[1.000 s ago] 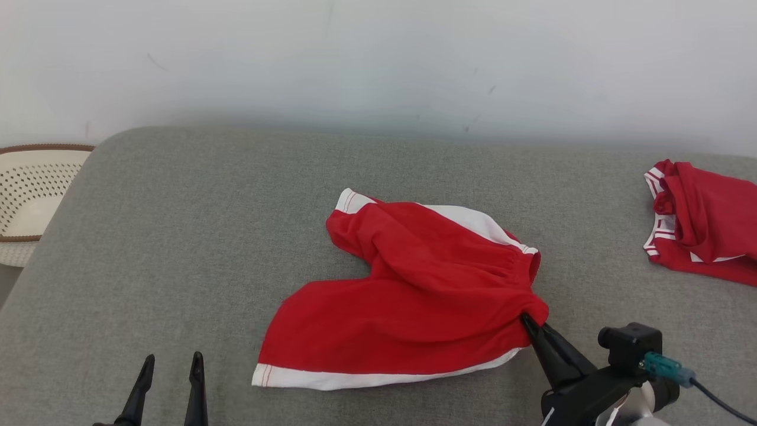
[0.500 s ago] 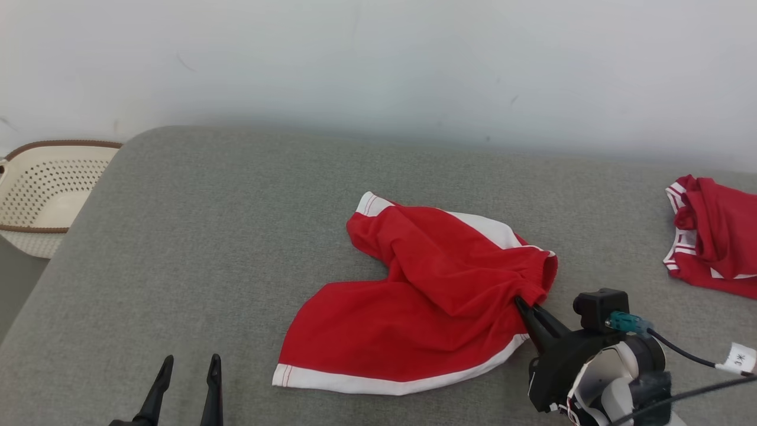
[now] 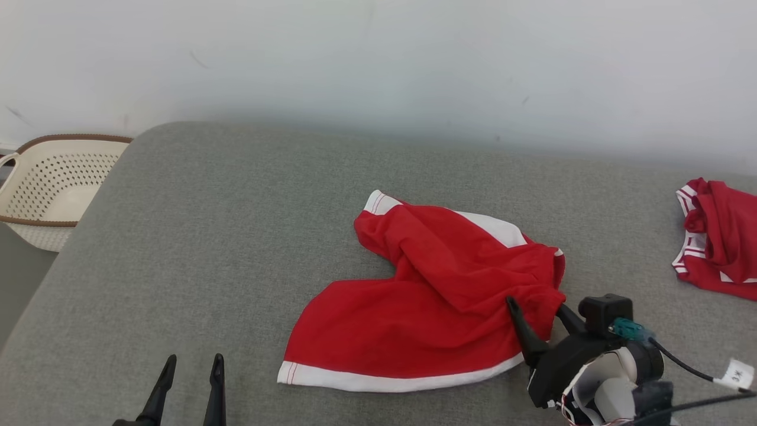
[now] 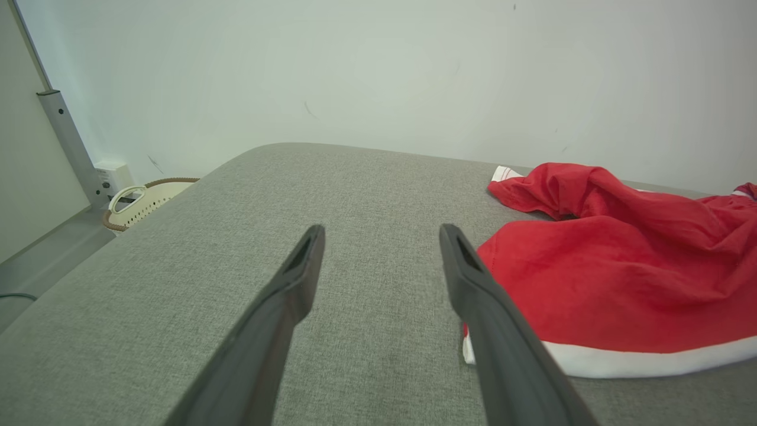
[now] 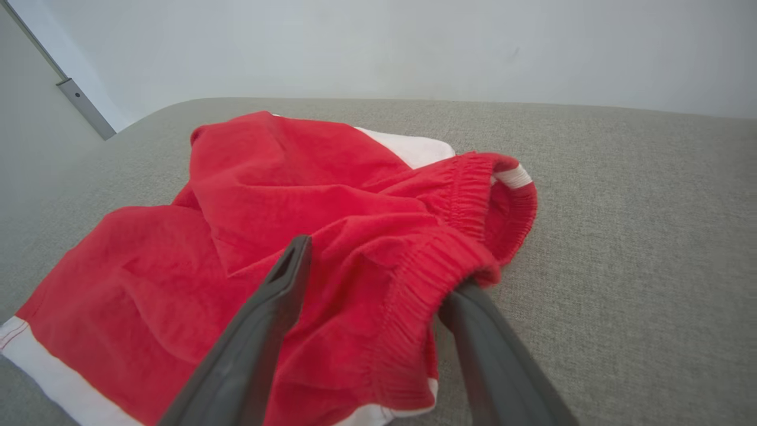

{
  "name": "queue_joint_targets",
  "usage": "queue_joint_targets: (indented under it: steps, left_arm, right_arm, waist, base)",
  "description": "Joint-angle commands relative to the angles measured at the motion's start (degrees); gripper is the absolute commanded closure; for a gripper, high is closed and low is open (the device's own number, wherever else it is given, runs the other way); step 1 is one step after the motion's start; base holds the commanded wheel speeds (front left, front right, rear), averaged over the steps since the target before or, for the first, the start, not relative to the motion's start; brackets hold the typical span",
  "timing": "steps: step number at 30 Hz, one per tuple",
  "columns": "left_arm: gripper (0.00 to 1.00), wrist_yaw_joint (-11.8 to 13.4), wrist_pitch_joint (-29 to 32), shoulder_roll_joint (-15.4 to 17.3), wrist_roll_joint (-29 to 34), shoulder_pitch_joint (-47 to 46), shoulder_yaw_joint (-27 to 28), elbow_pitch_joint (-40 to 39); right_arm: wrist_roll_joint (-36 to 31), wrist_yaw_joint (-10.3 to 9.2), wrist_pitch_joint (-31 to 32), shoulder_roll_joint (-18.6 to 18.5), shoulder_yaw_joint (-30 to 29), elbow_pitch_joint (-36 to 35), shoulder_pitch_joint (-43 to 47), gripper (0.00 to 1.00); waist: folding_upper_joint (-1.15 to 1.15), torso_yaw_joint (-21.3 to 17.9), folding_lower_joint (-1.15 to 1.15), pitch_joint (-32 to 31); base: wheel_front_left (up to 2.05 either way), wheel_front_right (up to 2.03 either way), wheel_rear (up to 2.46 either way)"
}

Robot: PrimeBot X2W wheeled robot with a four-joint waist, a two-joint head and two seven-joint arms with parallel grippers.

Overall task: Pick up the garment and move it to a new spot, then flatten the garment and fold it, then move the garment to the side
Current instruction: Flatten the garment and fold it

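The garment (image 3: 426,296) is a pair of red shorts with white trim, lying rumpled on the grey padded surface (image 3: 236,236). My right gripper (image 3: 537,309) is open at its elastic waistband corner. In the right wrist view the garment (image 5: 266,195) has its waistband draped loosely over the right finger while the left finger lies on the red cloth, with the gripper (image 5: 378,266) spread wide. My left gripper (image 3: 195,358) stands open at the lower left, apart from the cloth. The left wrist view has that gripper (image 4: 383,229) just left of the garment's (image 4: 621,272) white hem.
Another red and white garment (image 3: 721,242) lies bunched at the right edge of the surface. A cream perforated basket (image 3: 53,183) with a brown rim stands off the left end, also in the left wrist view (image 4: 148,201). A pale wall runs behind.
My right gripper has opened and let go of the waistband, which has slumped over its fingers. The head camera has shifted a little. The left gripper has kept still.
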Motion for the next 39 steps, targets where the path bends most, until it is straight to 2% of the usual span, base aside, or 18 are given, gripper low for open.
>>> queue_joint_targets:
  steps: [1, 8, 13, 26, 32, 39]
  left_arm:
    - [0.0, 0.1, -0.3, -0.1, 0.1, 0.8, 0.1, -0.3]
    - [0.0, 0.2, -0.3, -0.1, -0.1, 1.2, 0.9, -0.9]
    - [0.0, 0.1, -0.3, -0.1, -0.3, 1.2, 1.5, -1.0]
    - [0.0, 0.0, -0.3, -0.1, -0.6, 0.5, 1.6, -1.5]
    - [0.0, 0.0, -0.3, -0.2, -0.6, 0.2, 1.5, -1.4]
    - [0.0, -0.1, -0.3, -0.1, -0.7, 0.0, 1.3, -1.0]
  right_arm:
    - [0.6, -0.04, -0.9, -0.4, -0.3, -0.6, 1.3, 0.0]
    - [1.7, -0.04, -2.5, -1.5, -1.8, -5.8, 7.0, 0.0]
    - [1.2, -0.04, -1.4, -2.1, -2.1, -9.2, 9.9, 0.0]
    - [0.9, -0.04, -0.6, -3.5, -4.2, -18.4, 16.4, 0.0]
    - [-0.5, -0.04, 2.4, -3.9, -3.5, -19.3, 16.6, 0.0]
    - [-4.0, -0.04, 4.7, -4.5, -1.6, -15.4, 13.2, 0.0]
  waist:
    - [0.0, -0.4, 0.0, 0.1]
    - [0.0, -2.2, 0.0, 0.7]
    - [0.0, -3.7, 0.0, 1.2]
    - [0.0, -4.5, 0.0, 1.7]
    - [0.0, -4.4, 0.0, 1.8]
    - [0.0, -3.1, 0.0, 1.6]
  base:
    - [0.0, 0.0, 0.0]
    - [0.0, 0.0, 0.0]
    - [0.0, 0.0, 0.0]
    - [0.0, 0.0, 0.0]
    - [0.0, 0.0, 0.0]
    - [0.0, 0.0, 0.0]
